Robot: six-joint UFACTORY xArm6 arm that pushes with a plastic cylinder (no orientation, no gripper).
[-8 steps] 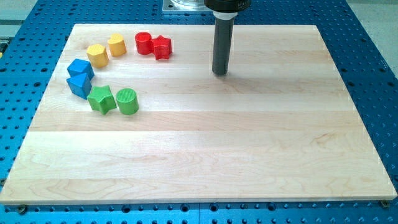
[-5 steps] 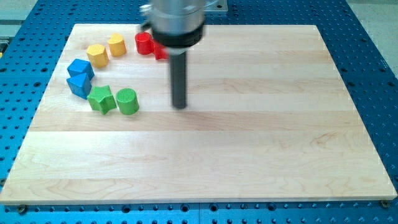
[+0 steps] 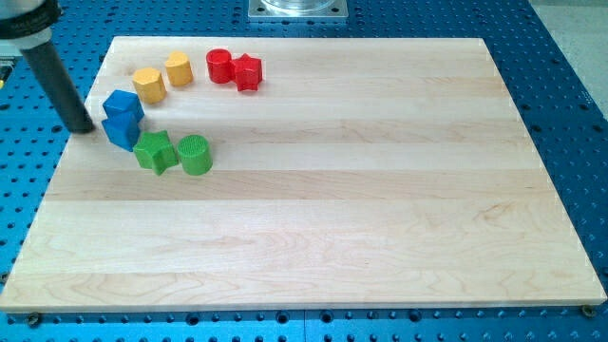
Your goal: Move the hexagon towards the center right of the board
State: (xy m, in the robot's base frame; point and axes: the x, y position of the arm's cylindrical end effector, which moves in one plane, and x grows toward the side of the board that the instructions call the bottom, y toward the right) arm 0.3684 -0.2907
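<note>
My tip, bare rod with nothing to open or close, sitting just left of blue blocks, touching nothing, likely lining up rightward push on yellow hexagon.

A pale wooden counter is lying on a blue perforated base, carrying eight blocks near the view's top left: two yellow blocks, a red cylinder touching a red star, two blue blocks, a green star and a green cylinder.
</note>
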